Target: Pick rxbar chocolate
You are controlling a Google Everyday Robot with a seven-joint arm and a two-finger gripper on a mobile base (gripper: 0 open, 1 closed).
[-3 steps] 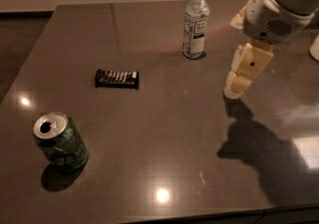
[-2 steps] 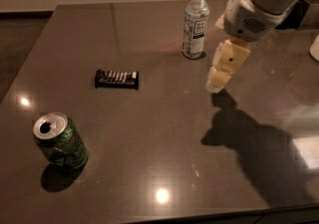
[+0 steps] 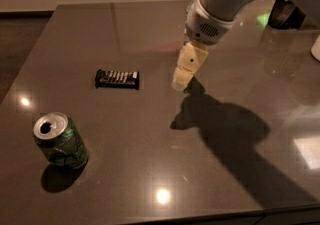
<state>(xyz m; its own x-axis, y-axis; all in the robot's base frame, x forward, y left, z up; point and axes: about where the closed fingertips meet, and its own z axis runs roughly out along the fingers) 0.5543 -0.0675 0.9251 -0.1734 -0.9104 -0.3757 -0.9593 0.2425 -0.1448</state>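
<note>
The rxbar chocolate (image 3: 117, 79) is a flat black bar with white lettering. It lies on the dark table (image 3: 150, 169), left of centre. My gripper (image 3: 181, 83) hangs from the white arm, pointing down, well above the table and to the right of the bar, about a bar's length away from it. It holds nothing that I can see.
A green soda can (image 3: 60, 141) stands upright at the front left. The water bottle is almost wholly hidden behind my arm. A dark object (image 3: 285, 11) sits at the back right, and a white thing (image 3: 316, 49) shows at the right edge.
My arm and gripper have moved left and down, from beside the water bottle toward the bar. The arm now covers the bottle. The bar and the can have not moved.
</note>
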